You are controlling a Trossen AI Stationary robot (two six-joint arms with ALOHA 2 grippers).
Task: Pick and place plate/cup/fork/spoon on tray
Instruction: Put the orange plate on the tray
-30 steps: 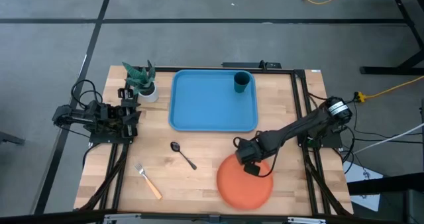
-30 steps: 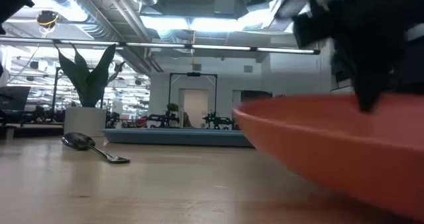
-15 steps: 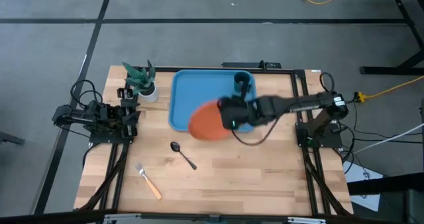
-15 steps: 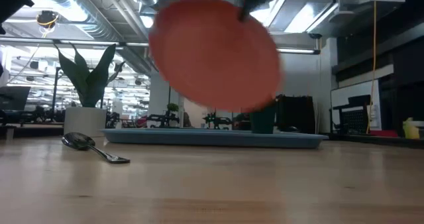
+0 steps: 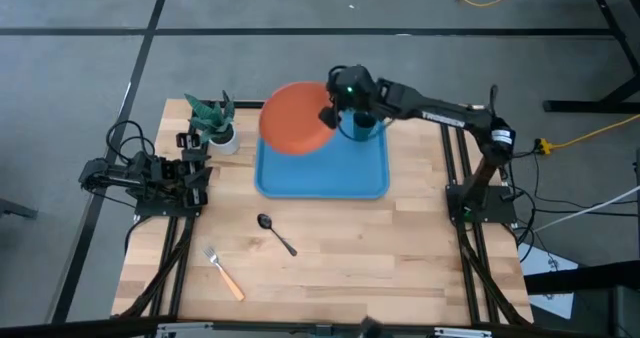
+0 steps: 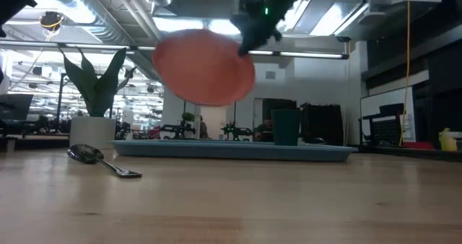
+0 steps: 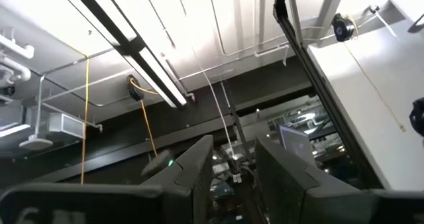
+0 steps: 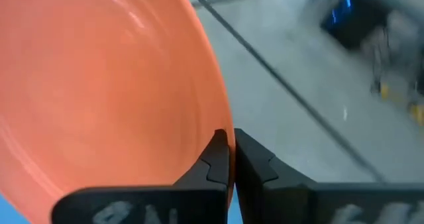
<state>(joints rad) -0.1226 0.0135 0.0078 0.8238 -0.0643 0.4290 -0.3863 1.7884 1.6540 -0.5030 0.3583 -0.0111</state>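
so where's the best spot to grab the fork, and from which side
Grip the fork around the middle of its tan handle, coming straight down from above. It lies flat on bare table, diagonal, tines toward the left arm's side, so turn the gripper to close across the handle's width. The spoon lies apart, leaving room. The left gripper is parked nearer; the right gripper is holding the plate.

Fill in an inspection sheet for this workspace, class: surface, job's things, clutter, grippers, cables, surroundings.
Surface: wooden table.
Job's things: plate held tilted in the air above the tray's far left corner; cup standing on the tray; spoon and fork lying on the table.
Clutter: potted plant beside the tray.
Grippers: right gripper pinching the plate's rim; left gripper waiting at the table's left edge.
Cables: yellow cable on the floor.
Surroundings: grey floor, room behind.
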